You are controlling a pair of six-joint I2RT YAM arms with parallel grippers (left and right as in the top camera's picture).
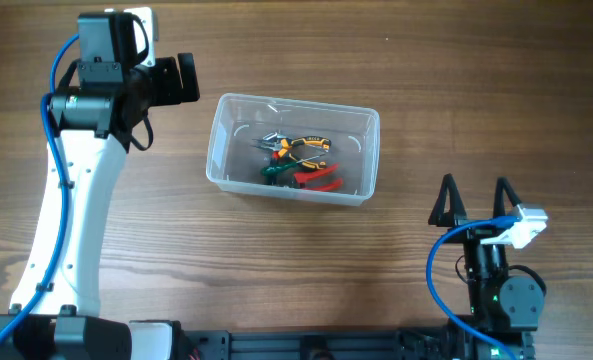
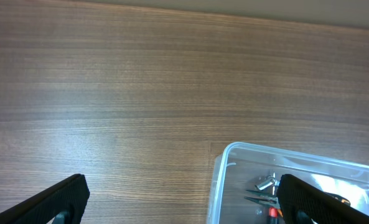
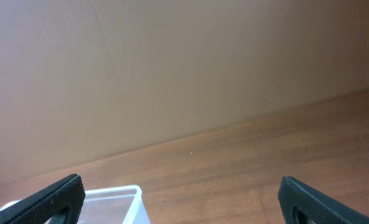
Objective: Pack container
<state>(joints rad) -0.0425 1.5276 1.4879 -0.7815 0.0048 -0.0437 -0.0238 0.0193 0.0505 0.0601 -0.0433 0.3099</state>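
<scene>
Container [image 1: 214,150], clear and open-topped, stands mid-tabletop [image 1: 426,80] between the two arms. Left end effector [image 1: 186,79] hovers just beside its far-left corner, fingers spread; right end effector [image 1: 474,190], likewise spread, sits well apart at the near right. Tools [image 1: 298,165] with orange, red and green handles lie inside the container.

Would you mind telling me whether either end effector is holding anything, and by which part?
Nothing: left end effector and right end effector are both open and empty.
</scene>
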